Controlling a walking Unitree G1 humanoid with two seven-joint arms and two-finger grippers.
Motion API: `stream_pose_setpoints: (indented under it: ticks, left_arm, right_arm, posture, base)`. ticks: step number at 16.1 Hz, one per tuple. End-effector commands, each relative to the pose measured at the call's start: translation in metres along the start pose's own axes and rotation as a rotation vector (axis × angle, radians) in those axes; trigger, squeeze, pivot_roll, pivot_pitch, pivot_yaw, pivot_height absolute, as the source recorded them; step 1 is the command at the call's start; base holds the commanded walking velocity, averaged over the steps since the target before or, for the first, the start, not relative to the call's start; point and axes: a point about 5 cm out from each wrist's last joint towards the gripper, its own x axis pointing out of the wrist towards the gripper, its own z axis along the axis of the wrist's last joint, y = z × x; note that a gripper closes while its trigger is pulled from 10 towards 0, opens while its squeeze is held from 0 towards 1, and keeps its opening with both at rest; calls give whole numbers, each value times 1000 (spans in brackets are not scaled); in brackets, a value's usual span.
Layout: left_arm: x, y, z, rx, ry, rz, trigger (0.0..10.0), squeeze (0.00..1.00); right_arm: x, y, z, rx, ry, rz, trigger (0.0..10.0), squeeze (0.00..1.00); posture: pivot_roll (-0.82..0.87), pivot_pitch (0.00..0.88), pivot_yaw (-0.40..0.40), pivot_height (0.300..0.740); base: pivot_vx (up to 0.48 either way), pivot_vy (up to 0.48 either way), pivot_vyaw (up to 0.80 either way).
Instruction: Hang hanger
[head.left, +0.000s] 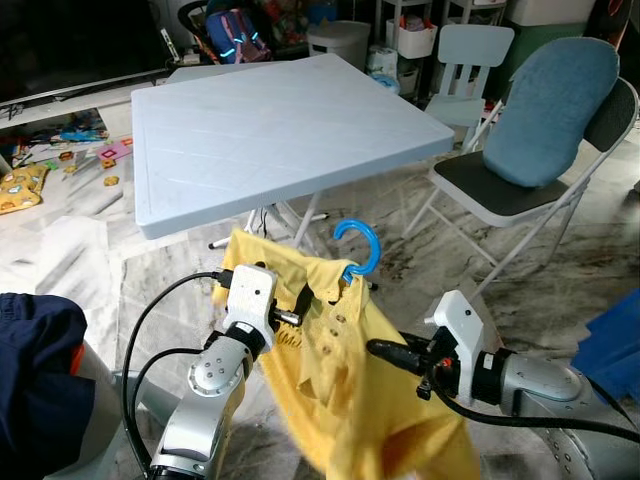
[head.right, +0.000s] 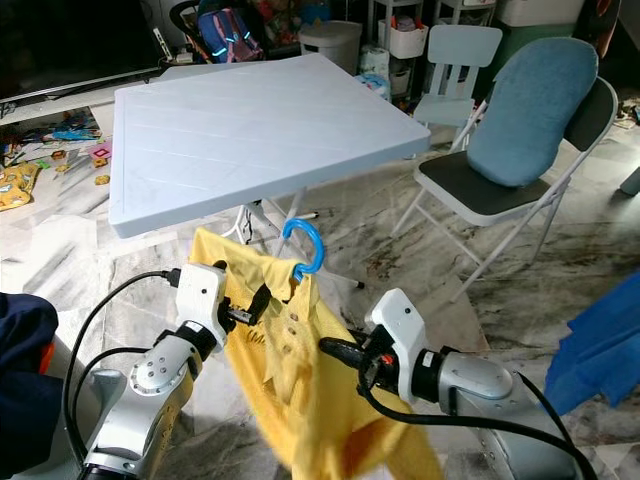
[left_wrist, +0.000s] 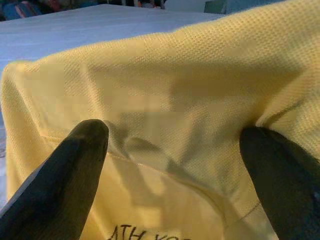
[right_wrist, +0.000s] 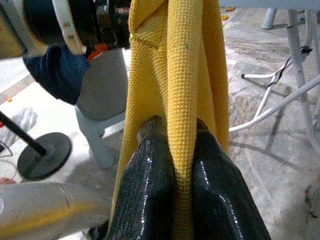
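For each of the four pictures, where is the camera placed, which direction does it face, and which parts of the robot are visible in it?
Left eye view: on the head, facing forward and down at the yellow shirt on the blue hanger, before the white table; both silver arms show.
Right eye view: same head, same scene, shifted sideways.
Left wrist view: looks along the left gripper, fingers apart against the shirt.
Right wrist view: looks along the right gripper, pinching a shirt fold.
Shared: all views show the shirt.

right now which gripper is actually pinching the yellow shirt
The right gripper: its fingers are shut on a fold of the yellow shirt. The left gripper stands open, the cloth lying between its spread fingers.
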Motion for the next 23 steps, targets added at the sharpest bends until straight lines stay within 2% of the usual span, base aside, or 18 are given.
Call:
stream_pose_setpoints:
  ticks: [1, 4, 7, 10, 12, 15, 18, 20, 23]
  left_arm:
    - [0, -2, 0, -2, -5, -10, 10000, 0]
    - [1, -17, 4, -46, -25, -87, 10000, 0]
    - [0, -18, 7, -65, -35, -107, 10000, 0]
    - [2, -13, 12, -101, -59, -75, 10000, 0]
    - [2, -17, 22, -149, -80, -113, 10000, 0]
    - [-1, -19, 19, -89, -63, -163, 10000, 0]
    - [-2, -8, 14, 16, -34, -144, 10000, 0]
    - [-2, -3, 14, -5, -32, -120, 10000, 0]
    - [-1, -5, 13, -9, -29, -128, 10000, 0]
  right_arm:
    - [5, 6, 20, -46, -70, 45, 10000, 0]
    - [20, 4, 24, -90, -80, 16, 10000, 0]
    - [27, -1, 25, -133, -58, -19, 10000, 0]
    - [30, 0, 19, -143, -36, -14, 10000, 0]
    - [32, -6, 7, -173, 24, -75, 10000, 0]
    - [32, -24, 6, -197, 37, -210, 10000, 0]
    - [30, -42, 10, -243, 36, -352, 10000, 0]
    - [31, -44, 10, -241, 32, -357, 10000, 0]
    - [35, -33, 12, -241, 21, -273, 10000, 0]
  posture:
    - [-145, 0, 47, 740]
    - [-143, 0, 45, 740]
    - [-142, 0, 44, 740]
    - [-141, 0, 41, 740]
    - [-143, 0, 42, 740]
    - [-144, 0, 43, 740]
    - [-143, 0, 40, 740]
    - [-142, 0, 39, 740]
    - [-144, 0, 38, 740]
  base:
    - [0, 0, 0]
    - [0, 0, 0]
    - [0, 0, 0]
    - [0, 0, 0]
    - [0, 0, 0]
    - [0, 0, 0]
    - [0, 0, 0]
    - [0, 0, 0]
    - [0, 0, 0]
